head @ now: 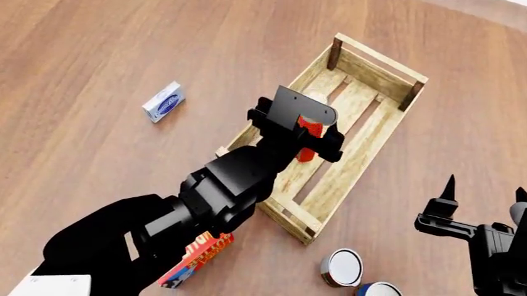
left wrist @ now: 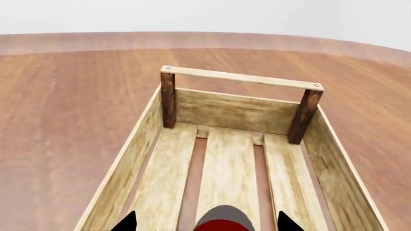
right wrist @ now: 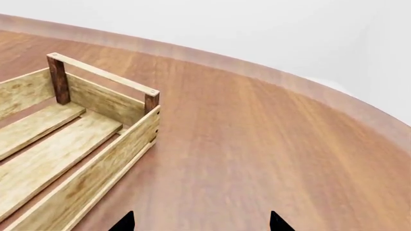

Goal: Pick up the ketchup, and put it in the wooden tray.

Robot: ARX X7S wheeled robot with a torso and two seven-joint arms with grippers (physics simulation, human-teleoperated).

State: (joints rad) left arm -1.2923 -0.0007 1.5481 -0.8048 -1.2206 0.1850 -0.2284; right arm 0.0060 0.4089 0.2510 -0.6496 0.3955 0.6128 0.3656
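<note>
Left tool [head: 317, 137] is over the middle of the wooden tray [head: 394, 65], clenched on the ketchup [head: 308, 131]. The bottle hangs between the fingers above the tray's slats, cap end towards the far wall; whether its base touches the slats cannot be told. In the left wrist view the bottle's red body and grey end sit between the two fingertips.

Right tool [head: 484, 196] is released, fingers spread, above bare desk [head: 99, 49] right of the tray, grasping nothing.

Also on the desk: small blue-white box [head: 163, 102], red-yellow box [head: 196, 259], two cans [head: 340, 267].
</note>
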